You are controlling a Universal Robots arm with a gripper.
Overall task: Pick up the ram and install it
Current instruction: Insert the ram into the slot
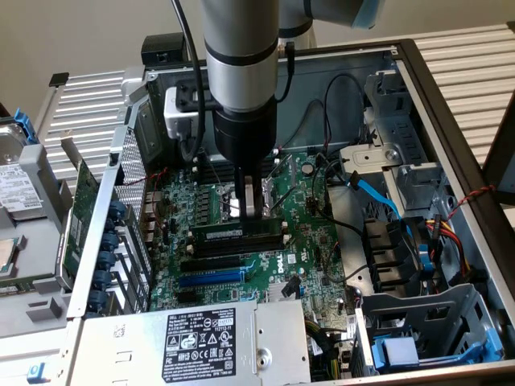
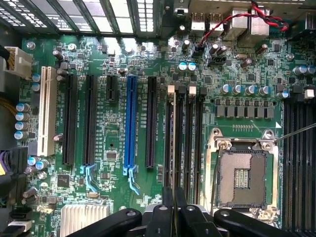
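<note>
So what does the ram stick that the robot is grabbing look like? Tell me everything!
The ram is a long, thin, flat stick that looks dark, with a pale label along its side. It stands on its edge over a black memory slot on the green motherboard, near the empty processor socket. In the wrist view it shows edge-on, as a narrow strip. The gripper is shut on its top edge, pinching it around the middle. Whether it is pushed fully home I cannot tell.

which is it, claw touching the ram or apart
Touching. In the exterior view the claw meets the top edge of the ram with no gap; in the wrist view the ram's thin edge runs into its grip.
</note>
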